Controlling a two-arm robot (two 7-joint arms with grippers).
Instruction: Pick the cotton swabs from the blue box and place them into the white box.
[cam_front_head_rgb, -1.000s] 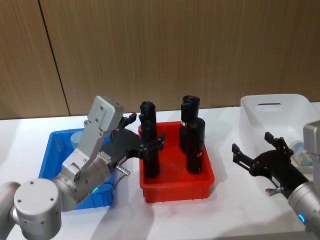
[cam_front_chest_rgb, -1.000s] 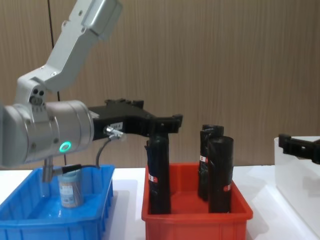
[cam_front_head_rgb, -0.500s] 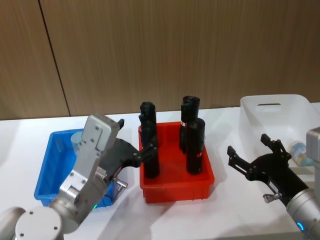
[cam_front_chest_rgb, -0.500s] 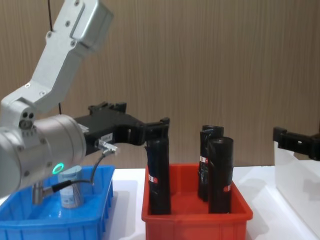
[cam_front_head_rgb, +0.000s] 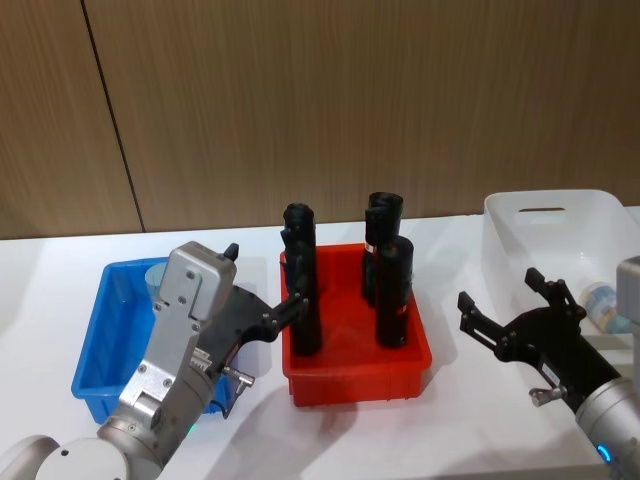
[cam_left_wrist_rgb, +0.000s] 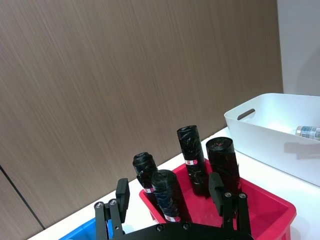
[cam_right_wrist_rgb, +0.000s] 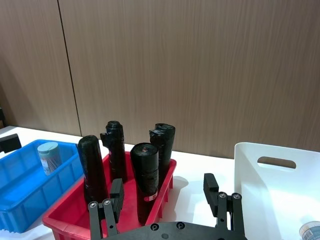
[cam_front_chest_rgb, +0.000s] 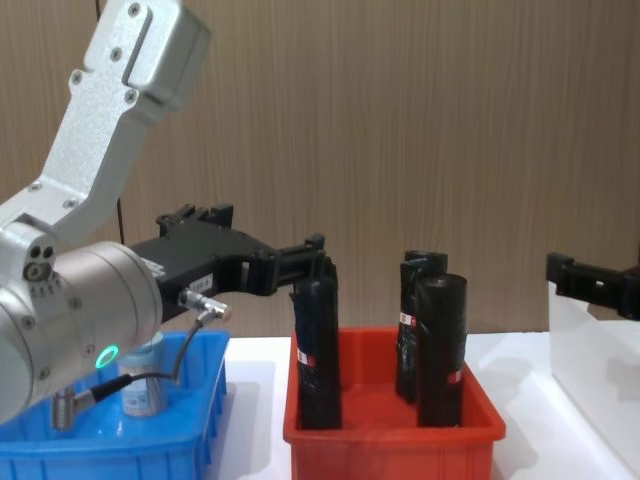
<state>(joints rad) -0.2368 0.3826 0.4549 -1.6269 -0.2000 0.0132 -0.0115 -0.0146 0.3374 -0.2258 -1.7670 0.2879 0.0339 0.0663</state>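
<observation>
In the head view the blue box (cam_front_head_rgb: 100, 335) sits toward the table's (cam_front_head_rgb: 40, 270) left edge, the red bin (cam_front_head_rgb: 350, 378) mid-table and the white box (cam_front_head_rgb: 502, 250) at the right edge. A cotton swabs jar (cam_front_head_rgb: 157, 274) stands upright against the blue box's far wall, and a second jar (cam_front_head_rgb: 600, 300) lies on its side on the white box's floor. The left gripper (cam_front_head_rgb: 267, 275) hangs over the blue box's right rim, its jaws spread and empty. One fingertip is close to the black roll (cam_front_head_rgb: 303, 320) at the red bin's near left corner; whether it touches, I cannot tell. The right gripper (cam_front_head_rgb: 498, 290), likewise spread and empty, hovers over the table beside the white box's left wall. The left wrist view shows four black rolls upright in the red bin beyond that gripper's parted fingers (cam_left_wrist_rgb: 122, 192). The right wrist view shows the cotton swabs jar alone in the blue box. In the chest view that jar stands behind the left arm.
</observation>
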